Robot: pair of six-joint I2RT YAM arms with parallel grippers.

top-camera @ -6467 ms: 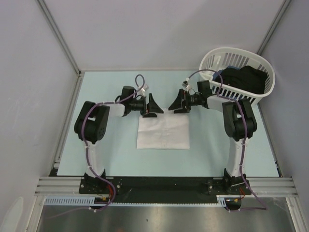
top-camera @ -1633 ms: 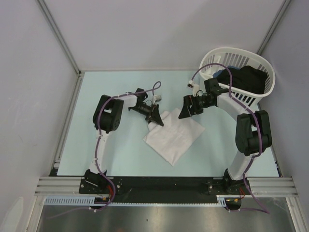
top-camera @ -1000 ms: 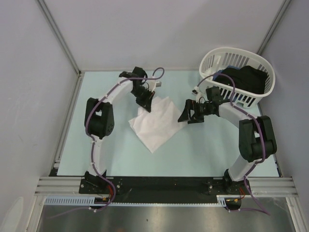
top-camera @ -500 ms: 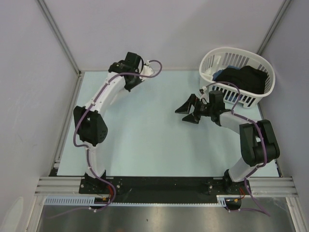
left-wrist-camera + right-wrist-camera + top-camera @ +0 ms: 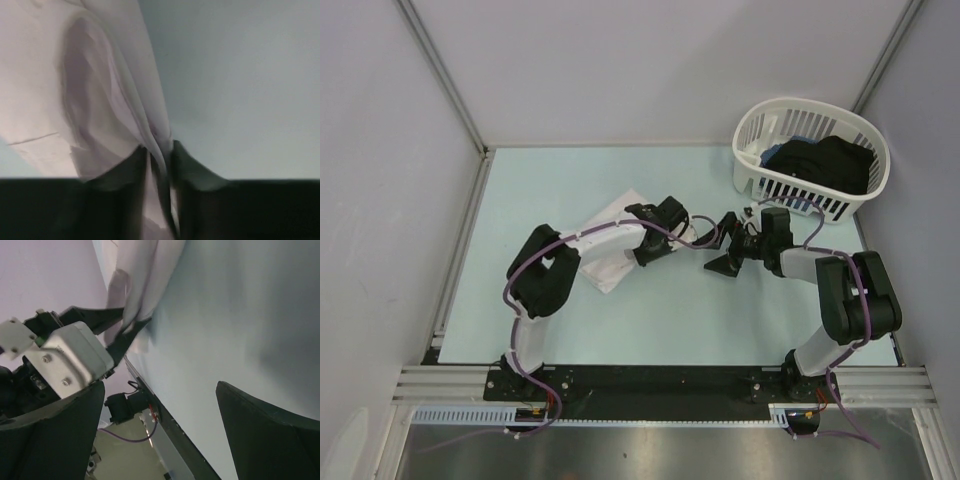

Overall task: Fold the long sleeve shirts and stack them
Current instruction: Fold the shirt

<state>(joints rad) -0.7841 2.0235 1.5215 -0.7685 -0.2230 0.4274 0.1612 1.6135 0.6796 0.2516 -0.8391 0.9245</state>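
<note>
Swung back to centre, our left gripper (image 5: 159,151) pinches the limp, light white shirt (image 5: 100,100) by a folded edge, our best hold; right gripper (image 5: 715,250) gapes empty.

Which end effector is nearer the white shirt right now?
Left. The left end effector has a fold of the white shirt pinched between its fingers; the right end effector stands open to the right of it, apart from the cloth.

White arms (image 5: 811,348), black joints (image 5: 850,300), purple cables (image 5: 512,278).
</note>
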